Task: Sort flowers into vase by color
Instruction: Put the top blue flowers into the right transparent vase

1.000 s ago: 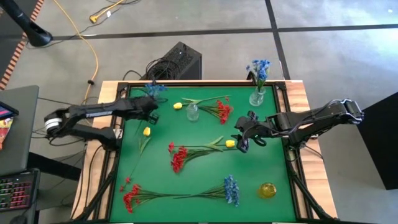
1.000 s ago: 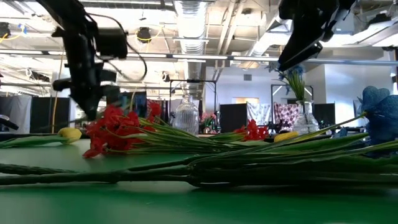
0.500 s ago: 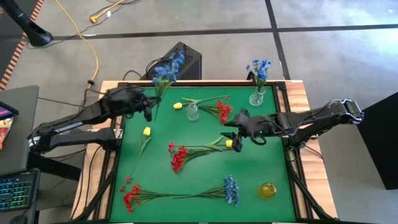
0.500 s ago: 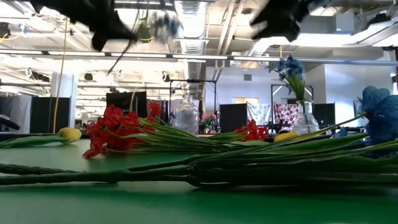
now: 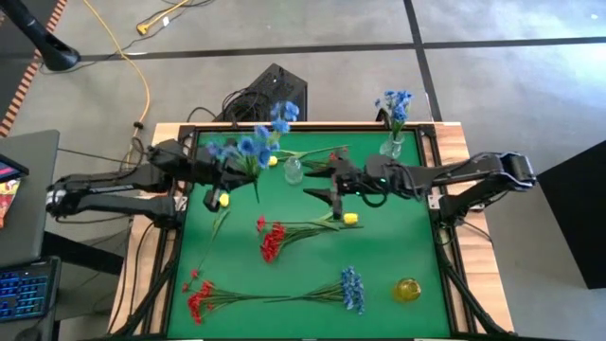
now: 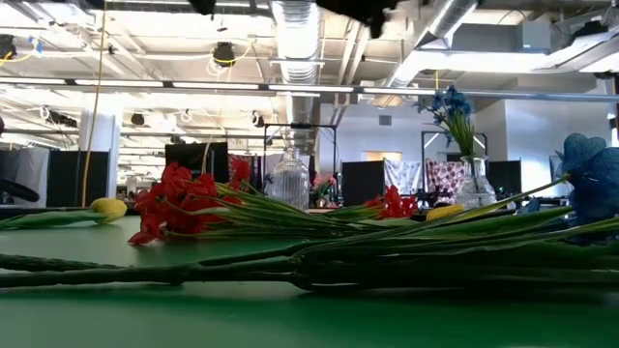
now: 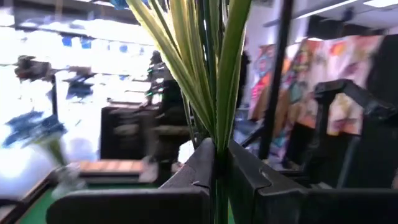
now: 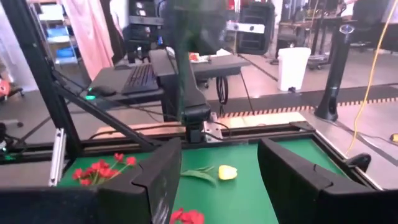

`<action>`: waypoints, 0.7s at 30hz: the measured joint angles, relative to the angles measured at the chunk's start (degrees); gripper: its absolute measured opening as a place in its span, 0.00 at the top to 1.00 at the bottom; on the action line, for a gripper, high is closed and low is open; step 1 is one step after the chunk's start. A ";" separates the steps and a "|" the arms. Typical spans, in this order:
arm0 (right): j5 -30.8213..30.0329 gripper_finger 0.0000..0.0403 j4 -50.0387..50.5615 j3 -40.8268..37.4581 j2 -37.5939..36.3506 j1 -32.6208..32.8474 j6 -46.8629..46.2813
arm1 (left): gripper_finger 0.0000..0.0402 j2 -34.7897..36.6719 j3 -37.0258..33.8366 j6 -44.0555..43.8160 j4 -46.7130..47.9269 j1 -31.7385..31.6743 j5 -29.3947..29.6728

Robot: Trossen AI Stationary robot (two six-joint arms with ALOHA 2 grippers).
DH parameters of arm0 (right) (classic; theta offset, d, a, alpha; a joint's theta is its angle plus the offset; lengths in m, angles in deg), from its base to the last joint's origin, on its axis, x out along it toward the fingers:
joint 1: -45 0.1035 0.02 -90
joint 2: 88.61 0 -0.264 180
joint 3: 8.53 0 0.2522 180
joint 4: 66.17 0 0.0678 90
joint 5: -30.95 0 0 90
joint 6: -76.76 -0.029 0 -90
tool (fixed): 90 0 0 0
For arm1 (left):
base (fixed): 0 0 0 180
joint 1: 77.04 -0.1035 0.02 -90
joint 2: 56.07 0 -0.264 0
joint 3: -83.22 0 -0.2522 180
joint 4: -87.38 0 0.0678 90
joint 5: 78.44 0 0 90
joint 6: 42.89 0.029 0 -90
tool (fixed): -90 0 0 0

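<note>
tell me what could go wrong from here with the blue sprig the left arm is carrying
1. The left gripper pinches the blue sprig low on its thin stems, so the blooms may swing or slip.
2. The open right gripper hangs close by over the mat; the arms could clash.
3. The empty glass vase beside the sprig could get knocked over.

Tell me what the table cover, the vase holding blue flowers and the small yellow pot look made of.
Table cover: probably felt or matte fabric, flat green with no glare. Vase: clear glass or plastic, since the green shows through it. Yellow pot: translucent tinted glass or plastic, with a glossy highlight. Blue flowers: likely synthetic, uniformly vivid.
</note>
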 joint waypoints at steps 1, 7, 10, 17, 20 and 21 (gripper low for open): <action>1.04 0.41 0.23 1.43 1.51 -0.34 0.77 | 0.98 -1.54 0.00 0.43 -1.96 0.81 -0.04; 2.35 0.41 3.88 8.18 6.85 -0.43 3.58 | 0.98 -8.93 -0.02 0.01 -9.07 1.81 0.37; 2.93 0.41 4.42 10.22 8.54 -0.47 4.13 | 0.98 -11.62 -0.02 -0.91 -12.44 1.76 0.38; 6.70 0.41 4.32 13.06 11.19 -0.50 4.15 | 0.98 -15.12 0.07 -1.41 -15.78 1.74 0.31; 6.68 0.41 4.66 13.45 11.59 -0.62 4.13 | 0.98 -15.05 0.09 -0.82 -15.95 1.74 0.30; 6.66 0.41 4.42 13.42 11.61 -0.70 4.13 | 0.98 -15.05 0.09 -0.80 -16.12 1.74 0.31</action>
